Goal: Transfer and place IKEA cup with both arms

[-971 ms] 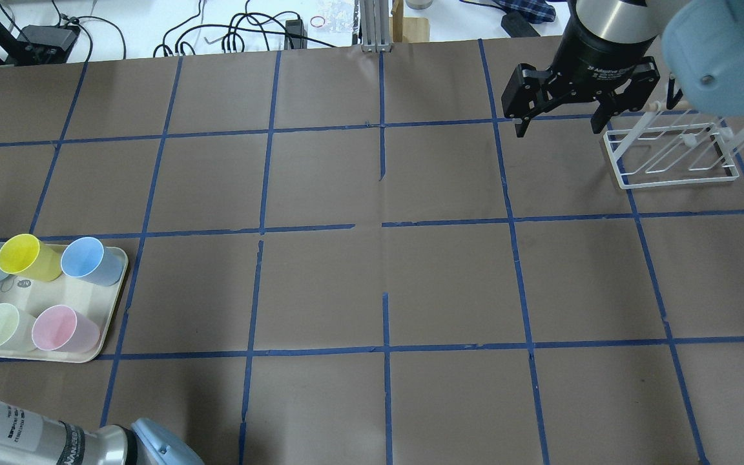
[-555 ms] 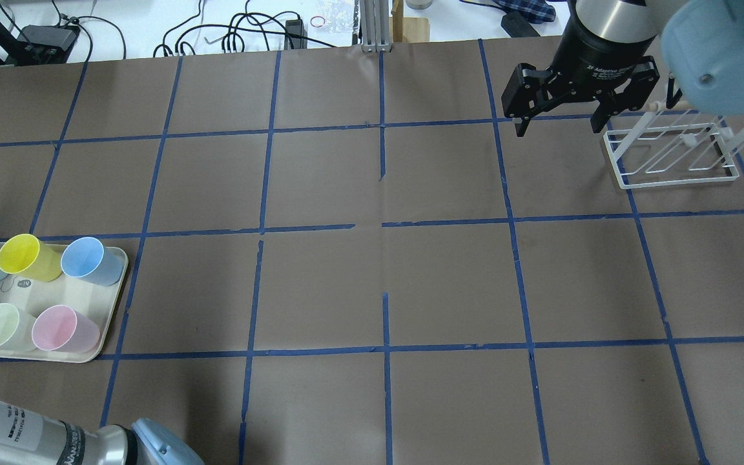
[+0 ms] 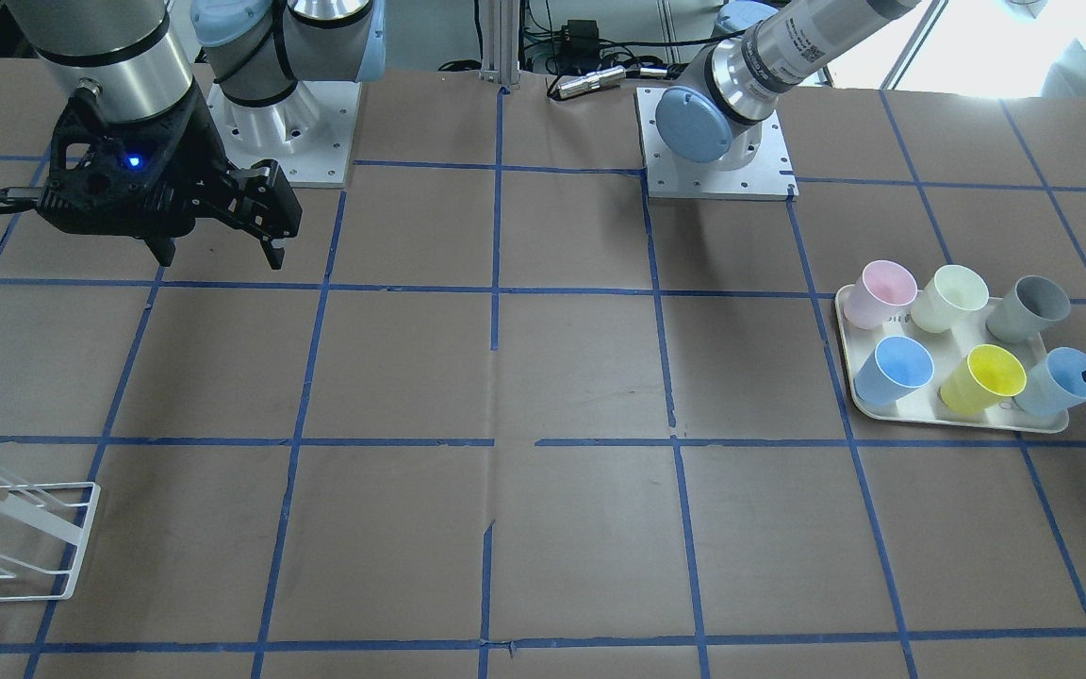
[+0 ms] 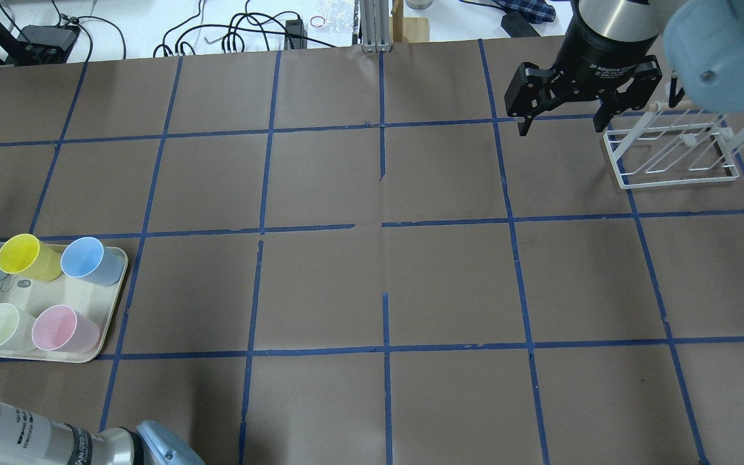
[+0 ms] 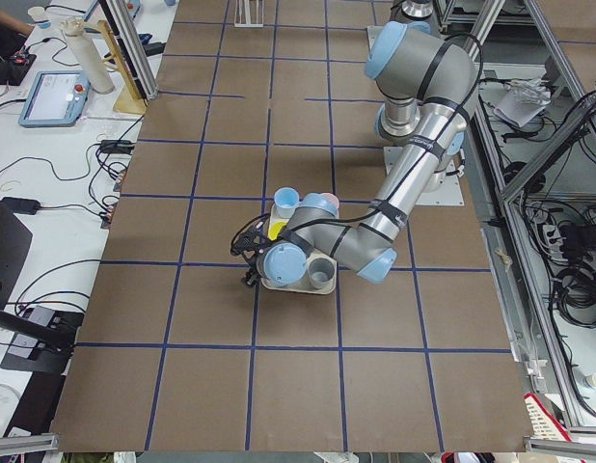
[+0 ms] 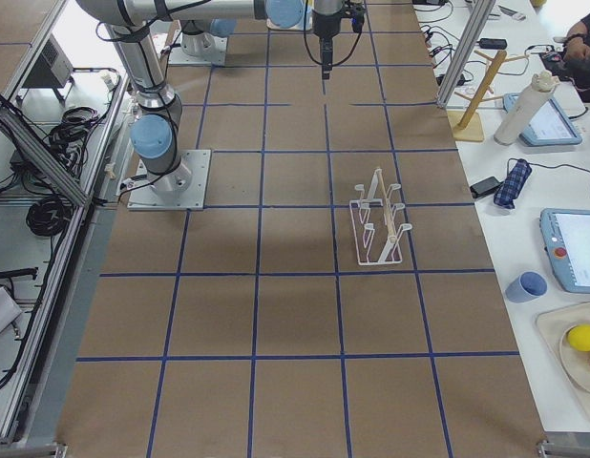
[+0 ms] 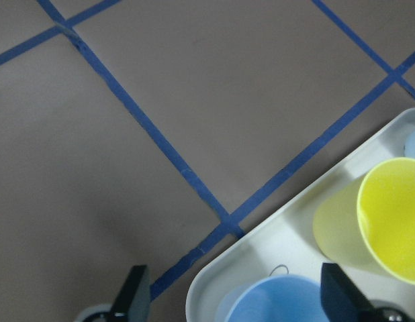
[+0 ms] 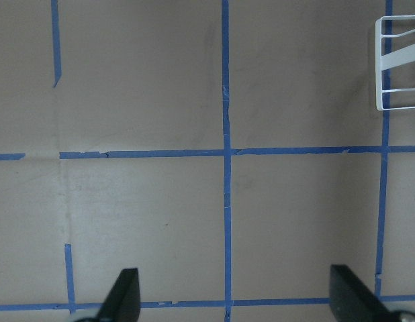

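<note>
Brown paper with blue tape lines covers the table point(image 4: 372, 278), and a pale tray point(image 3: 958, 422) of cups sits on it. Your left gripper point(image 7: 234, 285) hangs over one corner of that tray. Its fingers point(image 7: 135, 290) are spread wide and hold nothing.

The IKEA cup point(image 3: 1052, 385), the pale icy blue one, stands upright just below that gripper, between the two fingers. They do not seem to touch it. A yellow cup point(image 3: 981, 377) stands just beside it, off to one side of the gripper. A deeper blue cup point(image 3: 894, 370) is farther along the same row, so do not mix them up.

You can guess the cup is empty and very light. It looks like thin, hard plastic, smooth and a bit slippery, and it gets wider toward the top. Take hold high up on its wall, near the rim, and squeeze gently so it does not bend or pop out. Leave the lower part free for the other gripper.

Your right gripper point(image 4: 562, 113) is well apart from the cup, near a white wire rack point(image 4: 669, 174), with its fingers wide and empty
</note>
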